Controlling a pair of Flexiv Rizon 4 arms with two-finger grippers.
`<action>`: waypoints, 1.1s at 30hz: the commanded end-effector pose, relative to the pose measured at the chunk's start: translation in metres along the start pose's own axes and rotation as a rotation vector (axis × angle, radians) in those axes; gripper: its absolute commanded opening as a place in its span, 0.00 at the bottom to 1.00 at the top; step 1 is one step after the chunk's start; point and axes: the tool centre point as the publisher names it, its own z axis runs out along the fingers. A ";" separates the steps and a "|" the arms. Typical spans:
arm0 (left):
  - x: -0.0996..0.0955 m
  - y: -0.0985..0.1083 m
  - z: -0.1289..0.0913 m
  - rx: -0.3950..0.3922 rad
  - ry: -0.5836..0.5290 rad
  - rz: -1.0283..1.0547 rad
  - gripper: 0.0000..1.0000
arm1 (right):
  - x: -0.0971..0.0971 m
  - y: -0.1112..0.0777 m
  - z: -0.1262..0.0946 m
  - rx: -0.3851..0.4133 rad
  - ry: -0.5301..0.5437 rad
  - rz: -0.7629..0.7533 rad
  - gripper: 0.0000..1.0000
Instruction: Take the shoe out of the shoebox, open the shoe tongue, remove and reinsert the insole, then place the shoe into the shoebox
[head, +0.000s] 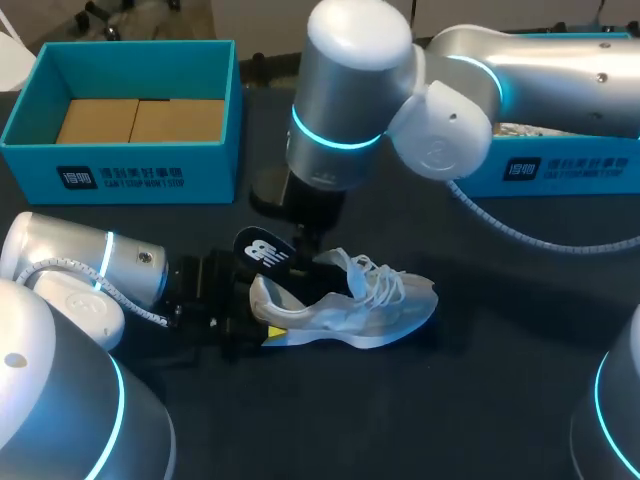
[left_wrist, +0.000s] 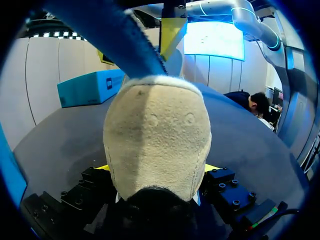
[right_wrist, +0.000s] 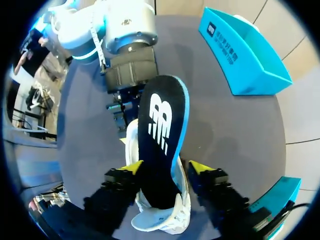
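Note:
A white sneaker (head: 365, 305) lies on its sole on the dark table, toe pointing right. My left gripper (head: 262, 322) is shut on its heel; in the left wrist view the beige heel (left_wrist: 157, 145) fills the space between the yellow tips (left_wrist: 212, 168). A dark blue insole (head: 262, 250) with a white logo sticks up out of the shoe's opening. My right gripper (right_wrist: 165, 169) hangs above the shoe with the insole (right_wrist: 162, 135) between its fingers. The fingers are open, with a gap on one side. The shoe (right_wrist: 160, 220) shows below the insole.
A teal shoebox (head: 120, 170) with brown cardboard inside stands at the back left. A second teal box (head: 560, 170) sits at the back right, under my right arm. A white cable hangs from that arm over the table.

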 end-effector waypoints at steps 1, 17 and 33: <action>-0.003 0.002 0.002 -0.003 -0.001 0.000 0.00 | -0.003 -0.008 -0.004 -0.032 0.009 0.036 1.00; -0.003 0.002 0.002 -0.003 -0.001 0.000 0.00 | -0.004 -0.009 -0.007 -0.070 -0.016 0.051 1.00; -0.003 0.002 0.002 -0.003 -0.001 0.000 0.00 | -0.001 0.004 -0.010 -0.254 0.118 0.125 1.00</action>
